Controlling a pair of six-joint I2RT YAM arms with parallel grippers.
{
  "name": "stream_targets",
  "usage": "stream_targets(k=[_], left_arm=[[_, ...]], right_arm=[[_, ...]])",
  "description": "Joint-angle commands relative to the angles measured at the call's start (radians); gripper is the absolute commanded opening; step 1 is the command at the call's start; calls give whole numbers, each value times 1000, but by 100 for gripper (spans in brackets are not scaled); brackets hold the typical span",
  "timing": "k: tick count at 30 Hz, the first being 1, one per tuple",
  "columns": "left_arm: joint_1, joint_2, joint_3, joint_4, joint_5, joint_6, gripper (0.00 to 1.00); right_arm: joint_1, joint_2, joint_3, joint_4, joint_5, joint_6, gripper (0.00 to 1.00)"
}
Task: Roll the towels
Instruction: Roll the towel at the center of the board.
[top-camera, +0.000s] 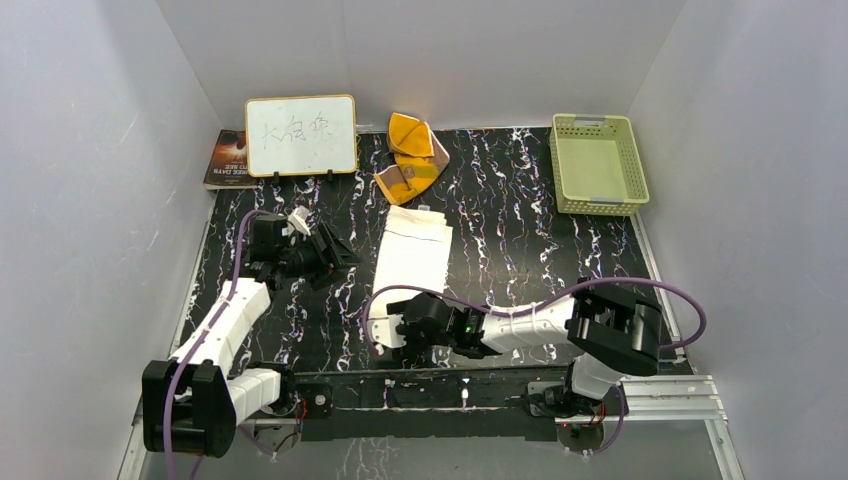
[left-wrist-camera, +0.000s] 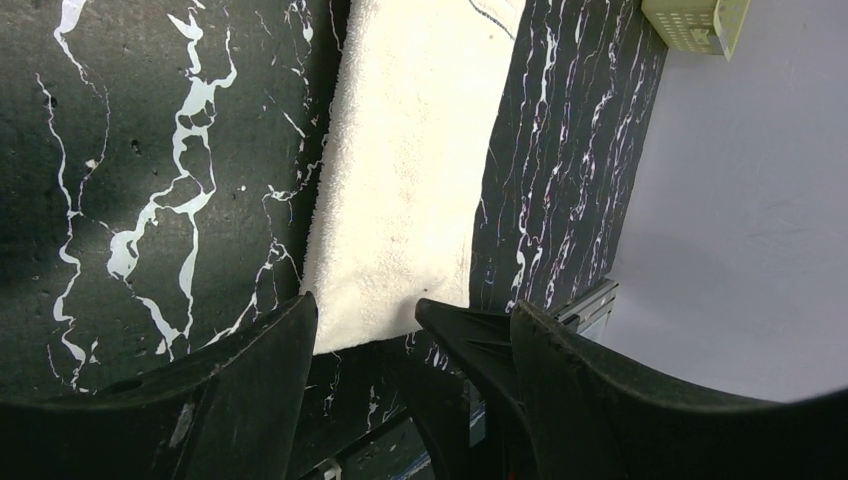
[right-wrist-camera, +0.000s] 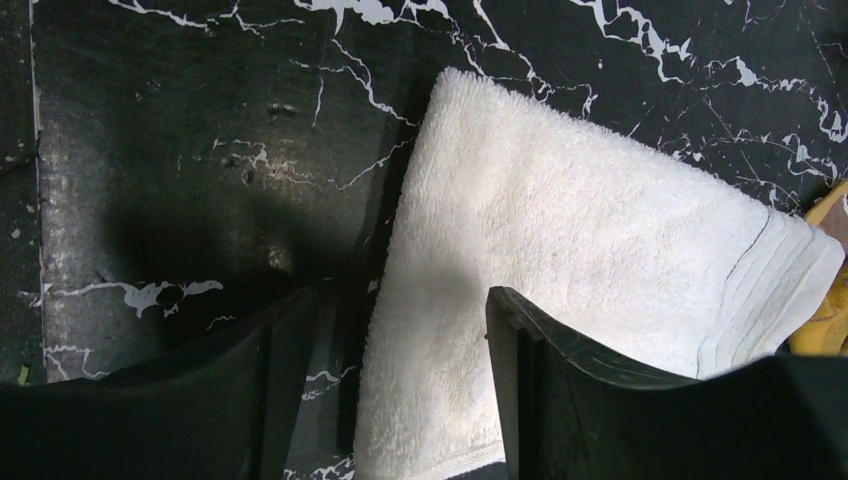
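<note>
The cream-white towel (top-camera: 412, 255) lies as a long folded strip in the middle of the black marble table, also visible in the left wrist view (left-wrist-camera: 410, 170) and the right wrist view (right-wrist-camera: 580, 220). The orange-yellow towel (top-camera: 410, 155) sits crumpled at the back; a sliver of it (right-wrist-camera: 830, 310) shows in the right wrist view. My left gripper (top-camera: 335, 255) (left-wrist-camera: 412, 305) hovers open just left of the white towel, holding nothing. My right gripper (top-camera: 385, 325) (right-wrist-camera: 402, 300) is open at the towel's near end. It straddles the towel's near edge, one finger over the cloth and one over the table.
A white board with writing (top-camera: 301, 135) stands at the back left, a book (top-camera: 228, 158) beside it. A pale green basket (top-camera: 597, 162) sits at the back right. White walls close in three sides. A metal rail (top-camera: 480, 385) runs along the near edge.
</note>
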Motion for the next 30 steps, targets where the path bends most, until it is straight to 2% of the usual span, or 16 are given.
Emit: stream_targets(k=[1, 5, 9, 14, 20, 22, 27, 30], left_arm=[[14, -35, -3, -41, 41, 16, 69], [27, -35, 14, -66, 48, 34, 70], [49, -31, 22, -75, 60, 52, 70], [78, -15, 3, -57, 99, 58, 70], [92, -19, 24, -97, 106, 91, 70], [96, -24, 40, -116, 107, 110, 70], [95, -55, 38, -94, 184, 120, 69], [95, -75, 22, -89, 227, 126, 68]], right_arm=[[6, 33, 35, 73, 5, -34, 58], [-3, 39, 22, 82, 19, -24, 53], [-15, 65, 53, 9, 46, -18, 47], [-52, 68, 81, -39, -5, 25, 38], [-93, 68, 152, -152, -85, 106, 16], [-103, 60, 206, -217, -126, 161, 0], [-137, 50, 316, -364, -362, 324, 0], [-188, 15, 303, -344, -533, 427, 0]])
